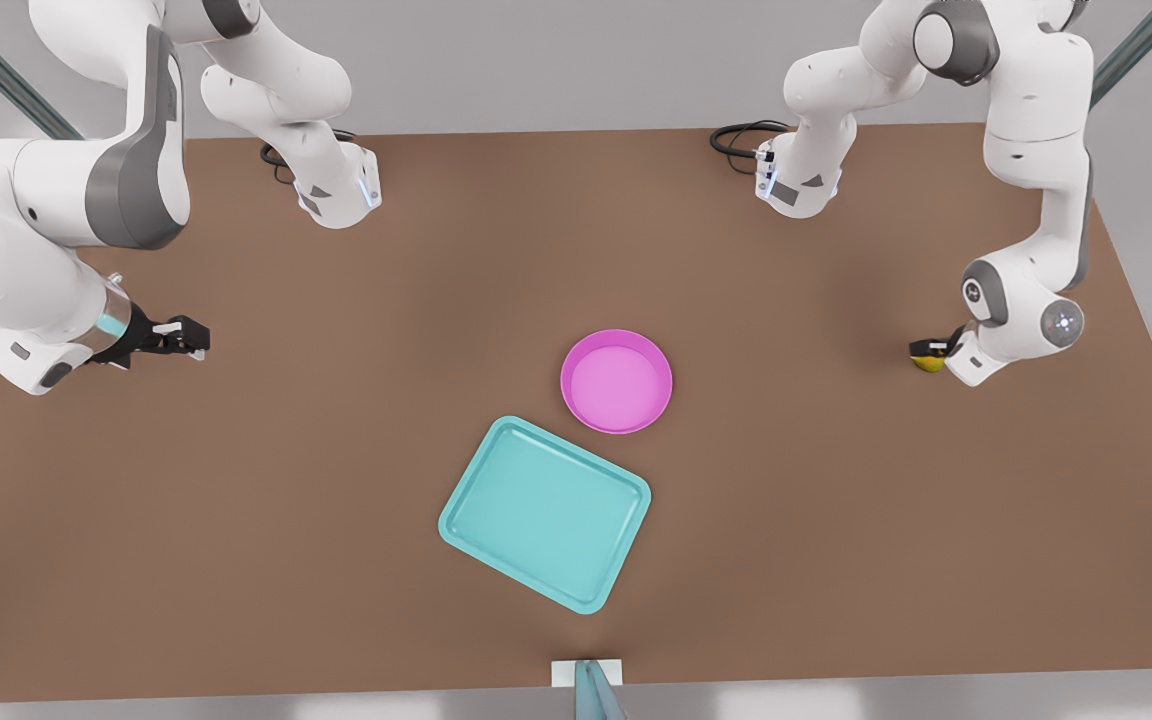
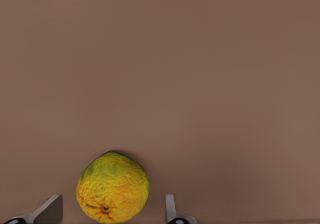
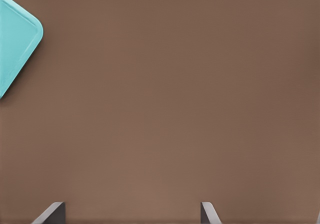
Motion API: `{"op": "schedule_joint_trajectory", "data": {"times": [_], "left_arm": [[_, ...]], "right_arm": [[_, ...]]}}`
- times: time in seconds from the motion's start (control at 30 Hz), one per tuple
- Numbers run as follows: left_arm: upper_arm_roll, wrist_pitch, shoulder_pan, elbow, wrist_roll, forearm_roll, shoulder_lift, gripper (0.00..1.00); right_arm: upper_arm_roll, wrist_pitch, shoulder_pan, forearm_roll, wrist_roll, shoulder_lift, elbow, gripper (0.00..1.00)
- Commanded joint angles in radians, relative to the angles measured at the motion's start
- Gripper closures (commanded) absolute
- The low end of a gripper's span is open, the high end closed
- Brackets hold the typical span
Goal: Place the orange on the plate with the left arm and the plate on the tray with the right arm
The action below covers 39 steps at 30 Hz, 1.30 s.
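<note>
While your left gripper straddles the orange with jaws spread, the right gripper – jaws also spread – faces bare counter; the tray is cut off, the plate well apart.

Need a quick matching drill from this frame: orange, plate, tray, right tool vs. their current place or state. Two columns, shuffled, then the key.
Column 1
1. orange
2. plate
3. tray
4. right tool

Column 2
A. bare, on the table between the tray and the arm bases
B. open over bare table at the front view's left, waiting
C. on the table between the left tool's open fingers
D. tilted, nearest the table's front edge, nothing on it

Pairs: 1-C, 2-A, 3-D, 4-B
</note>
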Motion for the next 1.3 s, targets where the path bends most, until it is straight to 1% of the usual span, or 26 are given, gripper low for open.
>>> {"op": "schedule_joint_trajectory", "data": {"times": [0.0,0.27,0.77,0.83,0.9,0.93,0.97,1.1,1.27], "left_arm": [[0.0,0.037,0.0,0.0,0.122,0.002,0.01,0.0],[0.0,0.043,0.002,0.006,0.115,0.002,0.055,0.0],[0.0,0.074,0.003,0.015,0.115,0.002,0.082,0.0],[0.0,0.074,0.003,0.017,0.115,0.002,0.082,0.1],[0.0,0.074,0.003,0.017,0.115,0.002,0.082,0.12],[0.0,0.074,0.003,0.017,0.115,0.002,0.082,0.18],[0.0,0.074,0.003,0.017,0.115,0.002,0.082,0.22],[0.0,0.072,0.003,0.017,0.115,0.002,0.079,0.27],[0.0,0.06,0.003,0.017,0.106,0.002,0.073,0.36]], "right_arm": [[0.0,-0.002,0.0,0.001,-0.007,-0.001,0.001,0.0],[-0.002,-0.003,0.0,0.008,-0.008,0.0,-0.001,0.0],[-0.002,-0.008,-0.001,0.008,-0.011,0.002,-0.003,0.0],[-0.002,-0.006,-0.003,0.008,-0.011,0.002,-0.001,0.0],[-0.002,-0.006,-0.003,0.01,-0.011,0.002,-0.001,0.0],[-0.002,-0.006,-0.003,0.01,-0.011,0.002,-0.001,0.0],[-0.002,-0.006,-0.001,0.015,-0.011,0.003,-0.001,0.0],[-0.002,-0.006,-0.003,0.015,-0.008,0.003,-0.001,0.0],[-0.002,-0.005,-0.003,0.015,-0.007,0.003,-0.001,0.0]]}}
